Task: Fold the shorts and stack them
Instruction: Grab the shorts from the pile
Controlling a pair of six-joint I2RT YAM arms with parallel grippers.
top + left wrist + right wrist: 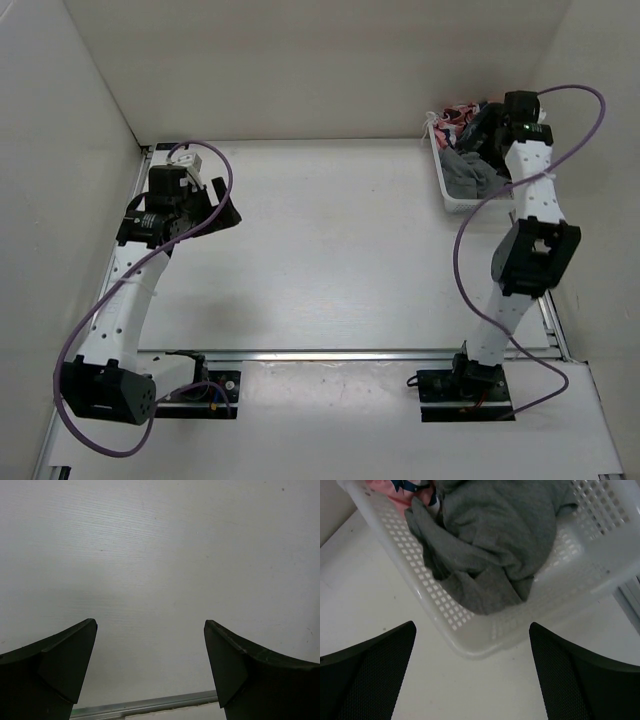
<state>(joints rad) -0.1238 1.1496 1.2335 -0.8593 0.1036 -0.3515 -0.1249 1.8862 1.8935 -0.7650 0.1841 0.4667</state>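
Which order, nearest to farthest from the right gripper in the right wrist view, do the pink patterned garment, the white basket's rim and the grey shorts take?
1. White basket's rim: its corner lies just ahead of the open right gripper.
2. Grey shorts: heaped inside the basket, centre of view.
3. Pink patterned garment: far upper left, beyond the shorts.

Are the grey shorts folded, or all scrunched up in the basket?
Scrunched up, not folded. The grey shorts lie in a rumpled heap inside the white basket, with loose creases and no neat edges.
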